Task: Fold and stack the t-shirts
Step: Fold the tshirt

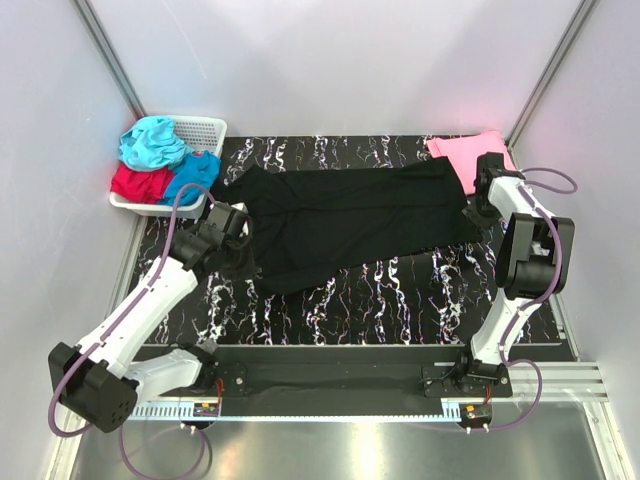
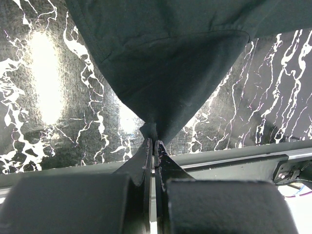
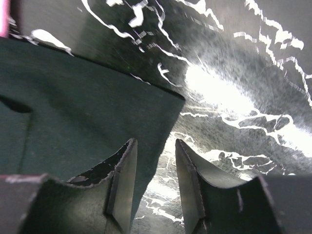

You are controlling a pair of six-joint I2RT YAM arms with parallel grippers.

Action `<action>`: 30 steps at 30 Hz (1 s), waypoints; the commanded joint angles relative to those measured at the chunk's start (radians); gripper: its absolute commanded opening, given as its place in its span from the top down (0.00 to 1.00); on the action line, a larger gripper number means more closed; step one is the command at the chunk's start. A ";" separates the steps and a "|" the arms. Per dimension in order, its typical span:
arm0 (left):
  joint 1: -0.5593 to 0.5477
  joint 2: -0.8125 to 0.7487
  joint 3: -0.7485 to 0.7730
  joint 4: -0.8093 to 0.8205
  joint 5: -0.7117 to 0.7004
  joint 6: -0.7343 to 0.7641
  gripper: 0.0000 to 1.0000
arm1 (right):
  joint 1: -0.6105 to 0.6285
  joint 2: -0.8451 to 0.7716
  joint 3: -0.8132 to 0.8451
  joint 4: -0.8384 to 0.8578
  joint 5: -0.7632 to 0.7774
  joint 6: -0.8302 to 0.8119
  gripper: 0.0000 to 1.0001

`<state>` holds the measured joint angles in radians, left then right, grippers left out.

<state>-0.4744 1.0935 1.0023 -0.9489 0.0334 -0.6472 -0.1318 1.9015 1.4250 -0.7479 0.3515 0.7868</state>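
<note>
Where the left gripper (image 2: 152,145) pinches tight, a corner of the soft black cloth t-shirt (image 1: 350,220) puckers into a peak. The right gripper (image 3: 154,163) stands parted over the opposite edge, holding nothing. The shirt lies spread across the glossy black, white-veined marble tabletop (image 1: 400,300). Beyond, a pink t-shirt (image 1: 462,152) touches it. A teal t-shirt (image 1: 152,142), a red t-shirt (image 1: 138,184) and a blue t-shirt (image 1: 195,172) crumple in a white plastic lattice basket (image 1: 205,128).

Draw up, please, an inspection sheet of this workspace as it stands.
Surface: black marbled table.
Job's things: black t-shirt spread across the middle; pink t-shirt at far right; teal t-shirt, red t-shirt and blue t-shirt in the white basket.
Clutter: that basket, far left.
Grippers: left gripper shut on the black t-shirt's corner; right gripper open at its opposite edge.
Cables: purple cables loop along both arms.
Surroundings: white walls; metal rails at their corners; grey metal frame along the table's front.
</note>
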 commanded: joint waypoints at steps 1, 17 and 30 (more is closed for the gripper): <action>-0.004 0.008 0.044 0.022 -0.009 0.001 1.00 | 0.003 0.004 -0.037 0.012 -0.020 0.069 0.55; -0.004 0.009 0.045 0.024 -0.020 0.024 1.00 | -0.012 0.030 -0.107 0.038 -0.037 0.065 0.50; -0.004 0.020 0.061 0.022 -0.030 0.034 1.00 | -0.061 0.082 -0.129 0.087 -0.092 0.003 0.73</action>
<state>-0.4744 1.1088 1.0164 -0.9482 0.0181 -0.6350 -0.1806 1.9453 1.3178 -0.6777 0.2584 0.8150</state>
